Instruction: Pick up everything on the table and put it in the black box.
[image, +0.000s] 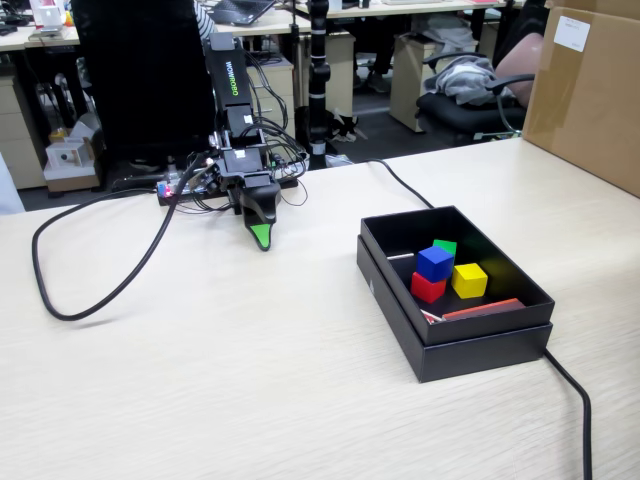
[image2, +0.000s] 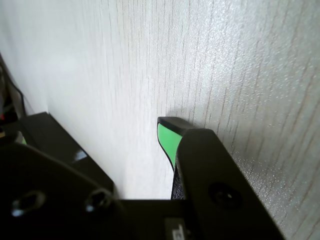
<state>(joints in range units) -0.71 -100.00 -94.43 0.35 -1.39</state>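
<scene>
four coloured wooden cubes, blue (image: 435, 262), red (image: 427, 287), yellow (image: 469, 280) and green (image: 446, 246), sit together inside the black cardboard box (image: 470, 345), along with a reddish flat strip (image: 483, 309). box lies to the right of the black green-tipped gripper (image: 261, 237) in the fixed view, well apart. nothing loose shows on the pale wood-grain table (image: 200, 380), so the task looks finished. gripper rests low at the table, empty; only one green tip (image2: 167, 137) shows, can't tell how far open.
</scene>
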